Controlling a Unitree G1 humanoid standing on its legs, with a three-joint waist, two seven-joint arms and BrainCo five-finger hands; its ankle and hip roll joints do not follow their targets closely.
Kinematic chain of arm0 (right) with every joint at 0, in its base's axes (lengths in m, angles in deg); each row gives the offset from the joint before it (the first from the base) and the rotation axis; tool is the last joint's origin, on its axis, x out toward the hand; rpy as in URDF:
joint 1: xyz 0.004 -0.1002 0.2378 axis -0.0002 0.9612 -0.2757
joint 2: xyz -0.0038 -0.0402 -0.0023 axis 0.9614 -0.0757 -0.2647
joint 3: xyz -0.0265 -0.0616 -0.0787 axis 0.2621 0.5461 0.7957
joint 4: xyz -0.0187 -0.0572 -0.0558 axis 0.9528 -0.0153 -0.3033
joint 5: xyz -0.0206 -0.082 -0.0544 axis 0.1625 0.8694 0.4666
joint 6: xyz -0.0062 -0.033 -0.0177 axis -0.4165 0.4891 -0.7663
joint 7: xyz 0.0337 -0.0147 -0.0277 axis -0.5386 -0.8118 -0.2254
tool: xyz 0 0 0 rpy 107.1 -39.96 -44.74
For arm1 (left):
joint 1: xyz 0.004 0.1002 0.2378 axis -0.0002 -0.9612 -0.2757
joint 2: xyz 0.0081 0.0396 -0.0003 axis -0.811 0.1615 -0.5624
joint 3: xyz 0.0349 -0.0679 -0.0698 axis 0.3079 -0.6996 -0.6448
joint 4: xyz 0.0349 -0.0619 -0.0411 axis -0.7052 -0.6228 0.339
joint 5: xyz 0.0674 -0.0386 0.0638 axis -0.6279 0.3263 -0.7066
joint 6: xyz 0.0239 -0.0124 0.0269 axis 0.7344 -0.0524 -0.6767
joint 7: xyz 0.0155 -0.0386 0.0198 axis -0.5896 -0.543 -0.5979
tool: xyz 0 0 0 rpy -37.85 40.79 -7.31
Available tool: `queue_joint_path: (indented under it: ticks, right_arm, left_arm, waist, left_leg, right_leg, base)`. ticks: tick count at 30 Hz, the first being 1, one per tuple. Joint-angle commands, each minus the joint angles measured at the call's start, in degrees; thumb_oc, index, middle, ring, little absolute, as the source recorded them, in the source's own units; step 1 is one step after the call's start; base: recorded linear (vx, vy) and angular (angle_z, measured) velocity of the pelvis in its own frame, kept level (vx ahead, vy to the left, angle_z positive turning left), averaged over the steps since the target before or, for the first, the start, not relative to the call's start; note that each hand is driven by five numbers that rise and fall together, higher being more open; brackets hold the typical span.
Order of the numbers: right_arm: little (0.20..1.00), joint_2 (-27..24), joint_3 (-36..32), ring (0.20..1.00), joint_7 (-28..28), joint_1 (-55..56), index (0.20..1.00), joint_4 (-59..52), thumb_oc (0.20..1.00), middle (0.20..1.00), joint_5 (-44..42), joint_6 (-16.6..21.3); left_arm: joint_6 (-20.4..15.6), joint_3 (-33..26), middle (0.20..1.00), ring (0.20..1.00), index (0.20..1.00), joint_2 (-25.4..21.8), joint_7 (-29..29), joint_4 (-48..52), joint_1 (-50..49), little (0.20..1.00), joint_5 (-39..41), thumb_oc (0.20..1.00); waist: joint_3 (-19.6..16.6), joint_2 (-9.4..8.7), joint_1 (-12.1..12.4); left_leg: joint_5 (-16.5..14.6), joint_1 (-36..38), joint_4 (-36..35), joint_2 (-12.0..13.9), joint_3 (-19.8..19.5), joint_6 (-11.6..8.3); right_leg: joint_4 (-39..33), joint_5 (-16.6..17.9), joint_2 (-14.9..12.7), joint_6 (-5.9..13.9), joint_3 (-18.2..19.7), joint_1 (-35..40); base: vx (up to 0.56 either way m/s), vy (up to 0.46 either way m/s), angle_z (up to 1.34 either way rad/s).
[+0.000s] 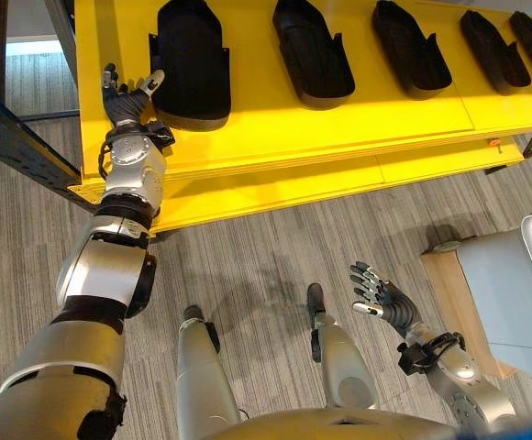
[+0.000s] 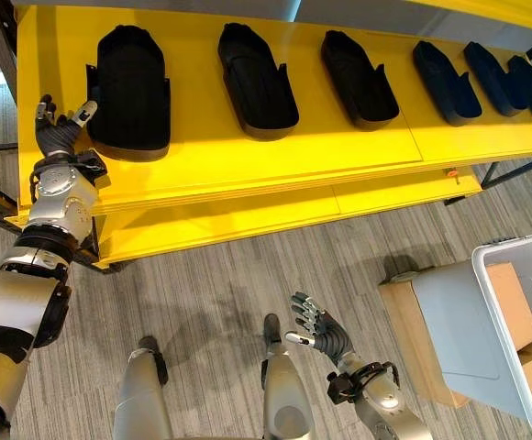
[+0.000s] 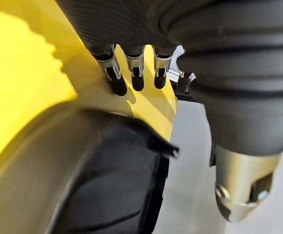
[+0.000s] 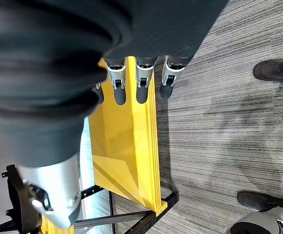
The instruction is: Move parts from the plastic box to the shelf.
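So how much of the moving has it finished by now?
Several black parts already lie in a row on the yellow shelf. The left hand is open beside the leftmost part; the right hand hangs open, holding nothing. How many remain in the plastic box I can't tell.

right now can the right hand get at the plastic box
Probably yes. The right hand hangs open and empty above the floor, and the plastic box sits upright just to its right with nothing between them. Its opening faces up, so reaching inside looks possible.
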Motion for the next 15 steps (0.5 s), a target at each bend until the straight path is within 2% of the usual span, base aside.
queue_joint_path:
  ticks: [1, 15]
  right_arm:
    - [1.0, -5.1, -3.5, 1.0, -0.3, -1.2, 1.0, -2.0, 1.0, 1.0, -0.2, 1.8]
    - [1.0, -5.5, -3.5, 1.0, -0.3, -1.3, 1.0, -2.2, 1.0, 1.0, -0.3, 1.5]
  left_arm:
    - [1.7, 0.7, 1.0, 1.0, 1.0, 3.5, 2.6, 1.2, -6.2, 1.0, -2.4, 1.0]
    - [2.0, 1.9, 1.0, 1.0, 1.0, 5.7, 3.1, 2.5, -8.6, 1.0, -4.1, 1.0]
  waist:
    - [1.8, 1.9, 0.0]
    - [2.3, 2.19, 0.2]
  left_leg:
    - [4.5, 1.6, -8.4, -1.0, 0.6, -0.24]
    - [4.7, 2.0, -8.3, -1.1, 0.6, -0.12]
  right_leg:
    - [8.8, -6.9, 0.4, -1.24, 0.1, -0.2]
    - [9.6, -7.1, 0.2, -1.38, 0.0, -0.2]
  base:
    - [0.0, 0.0, 0.0]
    - [0.0, 0.0, 0.0]
